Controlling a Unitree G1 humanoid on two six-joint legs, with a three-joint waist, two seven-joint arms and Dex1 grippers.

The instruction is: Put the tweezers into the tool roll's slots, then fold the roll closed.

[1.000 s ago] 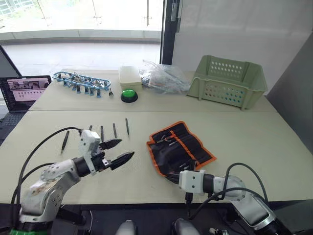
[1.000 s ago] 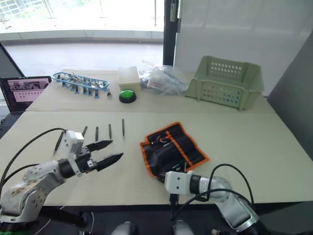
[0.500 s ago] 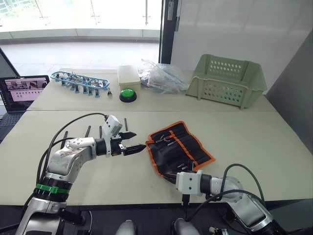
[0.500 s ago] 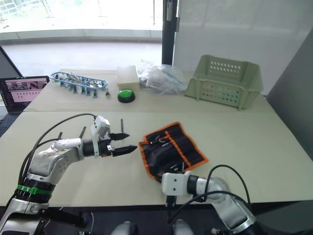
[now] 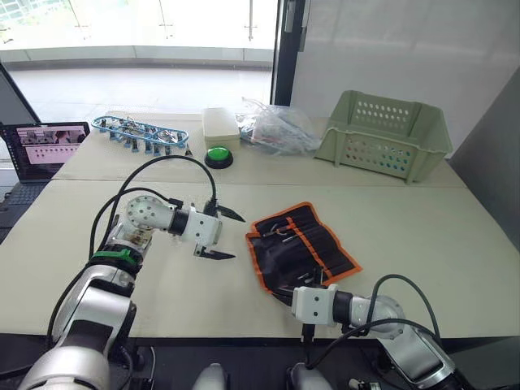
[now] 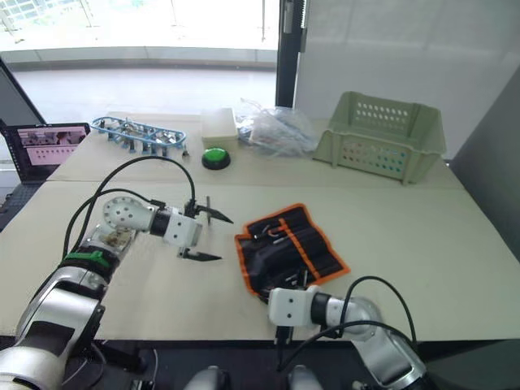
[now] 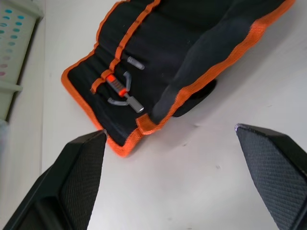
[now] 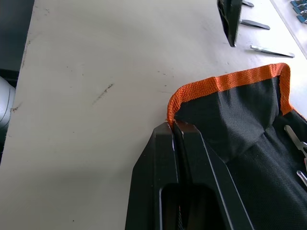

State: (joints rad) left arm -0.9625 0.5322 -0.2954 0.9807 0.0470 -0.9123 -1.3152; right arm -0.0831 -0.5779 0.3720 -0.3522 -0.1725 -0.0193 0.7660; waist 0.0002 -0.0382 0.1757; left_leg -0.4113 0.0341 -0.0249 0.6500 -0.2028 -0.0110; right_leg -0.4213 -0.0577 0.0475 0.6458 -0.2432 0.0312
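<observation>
My right gripper (image 8: 173,128) pinches the near orange corner of the tool roll (image 5: 301,244), lying open mid-table. My left gripper (image 5: 218,234) hangs wide, empty. Tweezers (image 8: 271,50) lie beyond it, probably 3 visible. I'd approach one squarely.

No legible text, label or number — not on any object.

One tool roll (image 5: 302,246) mid-frame, one green basket (image 5: 383,135) upper right, one green button (image 5: 218,155), one cream box (image 5: 219,125), one blue rack of clips (image 5: 138,132) upper left, one laptop (image 5: 41,147), two grippers, left (image 5: 221,234) and right (image 8: 173,130).
</observation>
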